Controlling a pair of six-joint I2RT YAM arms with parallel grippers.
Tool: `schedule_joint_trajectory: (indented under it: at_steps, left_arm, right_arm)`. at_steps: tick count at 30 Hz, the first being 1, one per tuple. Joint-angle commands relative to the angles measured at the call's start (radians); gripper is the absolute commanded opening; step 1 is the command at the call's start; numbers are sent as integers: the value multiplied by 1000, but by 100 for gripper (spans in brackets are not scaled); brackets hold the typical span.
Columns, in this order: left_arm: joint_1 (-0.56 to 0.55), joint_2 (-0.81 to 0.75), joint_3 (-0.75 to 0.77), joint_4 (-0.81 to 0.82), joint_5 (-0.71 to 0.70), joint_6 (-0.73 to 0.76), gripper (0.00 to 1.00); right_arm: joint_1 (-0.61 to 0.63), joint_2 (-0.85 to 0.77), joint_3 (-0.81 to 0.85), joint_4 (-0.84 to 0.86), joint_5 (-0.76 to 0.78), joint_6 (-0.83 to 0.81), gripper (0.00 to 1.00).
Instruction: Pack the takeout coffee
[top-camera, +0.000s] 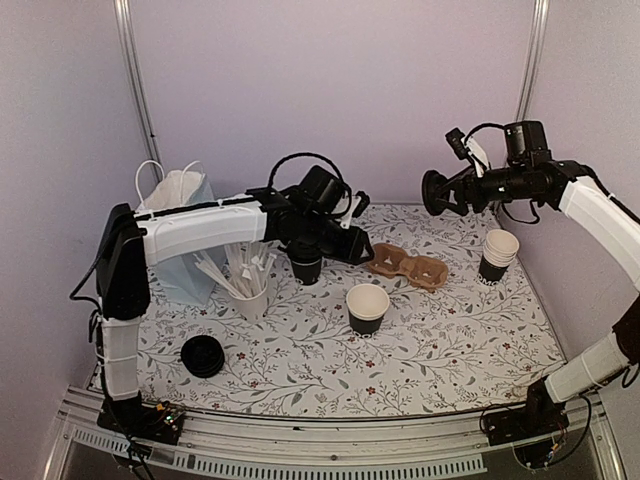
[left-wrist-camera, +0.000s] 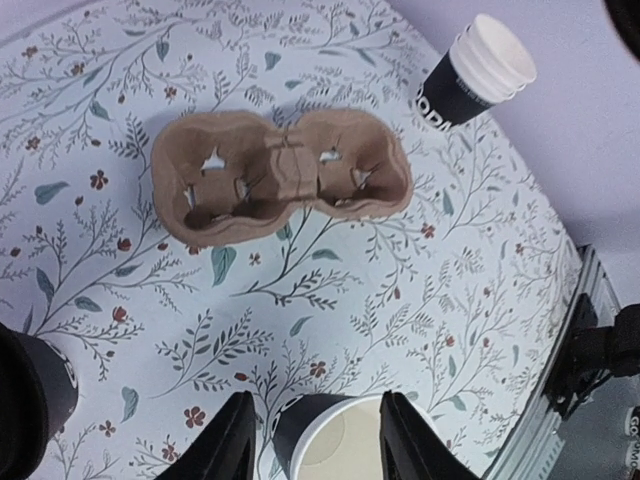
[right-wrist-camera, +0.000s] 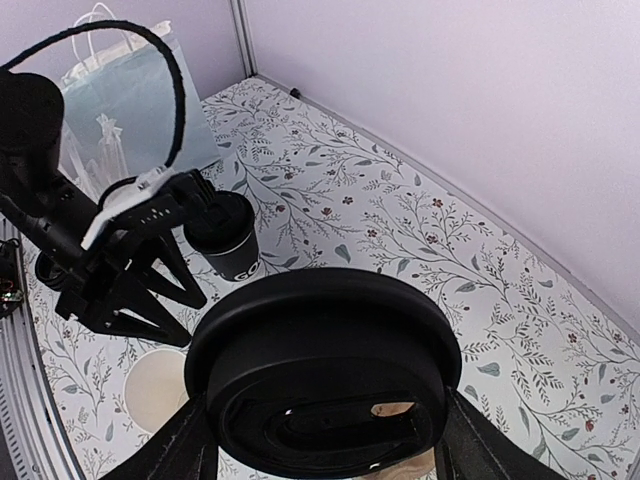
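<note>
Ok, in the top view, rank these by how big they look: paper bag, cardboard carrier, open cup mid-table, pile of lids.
1. paper bag, even though it is partly hidden
2. cardboard carrier
3. open cup and pile of lids: they look too alike in size to rank

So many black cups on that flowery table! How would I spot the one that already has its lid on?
Find the white paper bag at the back left, then the brown cardboard carrier in the middle. The takeout coffee stands between them, close by the left gripper. It alone has a black top; the single cup and the stack on the right show cream insides.
</note>
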Motion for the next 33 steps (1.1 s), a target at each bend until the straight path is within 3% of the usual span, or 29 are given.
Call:
schedule_joint_trajectory:
  at_steps: [1, 22, 30, 33]
  left_arm:
    - [-29, 45, 90, -156, -26, 48, 45]
    - [-62, 130, 126, -299, 9, 55, 37]
    - [-65, 122, 126, -315, -3, 68, 15]
    - [-67, 113, 112, -315, 10, 74, 12]
  right_arm:
    - [2, -55, -41, 26, -26, -2, 70]
    - [2, -69, -81, 34, -67, -6, 70]
    - [3, -66, -82, 29, -81, -13, 71]
    - [3, -64, -82, 24, -93, -22, 71]
